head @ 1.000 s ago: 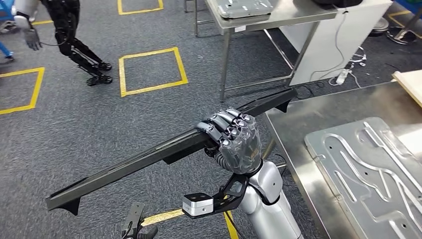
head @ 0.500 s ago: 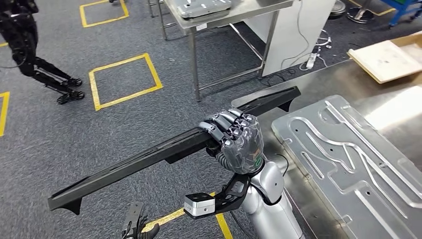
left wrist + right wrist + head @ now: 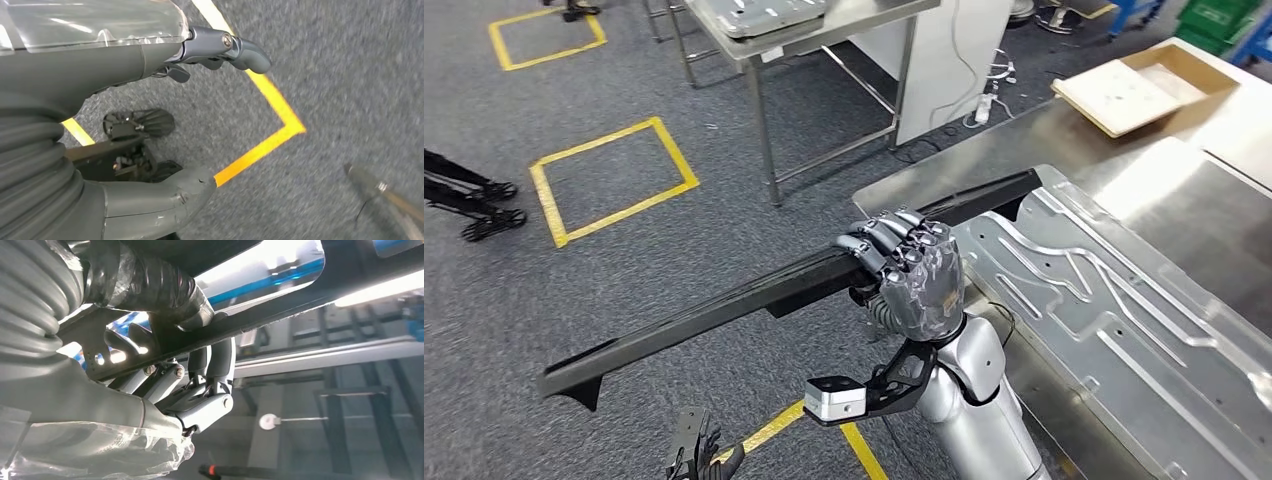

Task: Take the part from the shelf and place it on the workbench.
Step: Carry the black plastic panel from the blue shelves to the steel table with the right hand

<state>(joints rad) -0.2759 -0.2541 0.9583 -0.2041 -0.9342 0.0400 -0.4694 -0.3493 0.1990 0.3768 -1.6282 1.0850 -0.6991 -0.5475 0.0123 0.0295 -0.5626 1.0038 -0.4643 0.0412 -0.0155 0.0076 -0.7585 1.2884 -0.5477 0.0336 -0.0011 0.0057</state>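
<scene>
The part (image 3: 724, 305), a long, narrow black strip with small downturned tabs at both ends, is held in the air by the right robot hand (image 3: 909, 275), which grips it a little past its middle with its fingers (image 3: 879, 240) wrapped over the top edge. The strip runs at a slant: its far end reaches over the near corner of the steel worktop (image 3: 1204, 210), above the edge of a grey metal plate (image 3: 1124, 320) with winding grooves that lies on that worktop, while its near end hangs out over the grey carpet floor (image 3: 624, 260). In the right wrist view the same robot hand (image 3: 190, 365) has thumb and fingers closed around the dark bar (image 3: 300, 295). The left robot hand (image 3: 165, 110) hangs low over the carpet beside a yellow floor line (image 3: 270, 125), holding nothing, thumb and fingers apart. Further off, a second steel table (image 3: 814, 30) carries another grey plate, a cardboard box (image 3: 1144, 85) sits on the far side of the worktop, and a yellow taped square (image 3: 614, 180) marks the floor.
</scene>
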